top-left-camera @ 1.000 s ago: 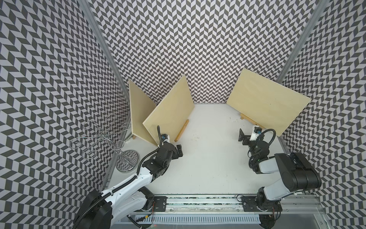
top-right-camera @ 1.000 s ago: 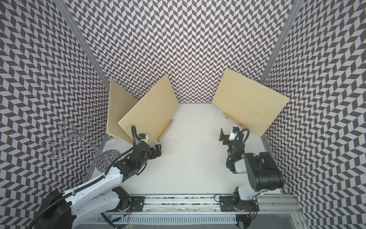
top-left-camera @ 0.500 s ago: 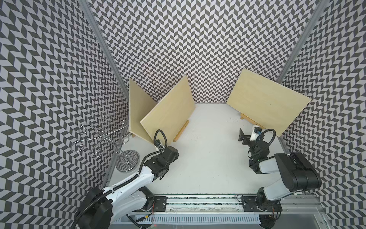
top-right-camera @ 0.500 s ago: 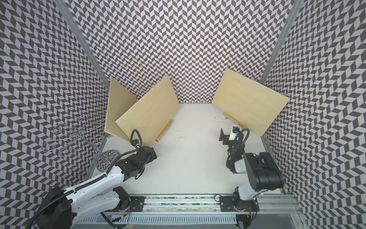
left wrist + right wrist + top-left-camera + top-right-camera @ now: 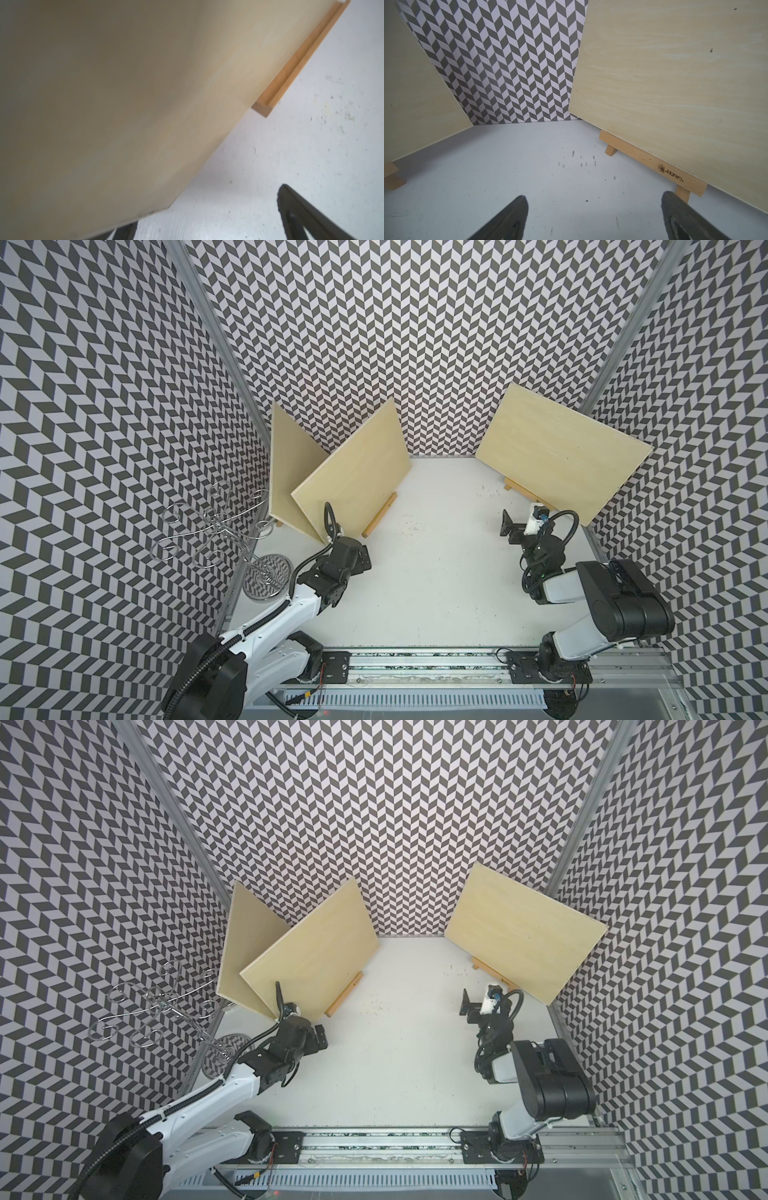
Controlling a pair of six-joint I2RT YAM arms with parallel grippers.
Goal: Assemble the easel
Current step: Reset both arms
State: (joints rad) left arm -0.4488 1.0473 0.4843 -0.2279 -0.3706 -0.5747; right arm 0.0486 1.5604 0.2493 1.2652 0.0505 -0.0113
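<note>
Top views: 3 boards propped on the bench (image 5: pixel 415 593), the same layout in both. Left hand (image 5: pixel 365 561) spread wide and empty, low, just beside the near bottom corner of the left board (image 5: pixel 353 477). Rear board (image 5: pixel 291 460) behind it, by the side wall. Left ledge (image 5: pixel 380 520) under that board's far half, long axis running away from the hand toward the back wall. Right hand (image 5: pixel 508 526) also spread and empty, near the front end of the right ledge (image 5: pixel 524 494) carrying the right board (image 5: pixel 561 452).

Left wrist: blurred. Left board filling most of the frame, its corner overhanging 1 finger (image 5: pixel 124 232). Nothing pinched. Ledge (image 5: pixel 301 58) ahead, pointing away.

Right wrist: fingers (image 5: pixel 512 218) wide apart over bare bench. Right ledge ahead and to 1 side, a leg just beside 1 fingertip; contact not clear.

Judging by this, left arm the nearer for the left board, with a pinch across its thin corner edge likely next. No containers in sight.
</note>
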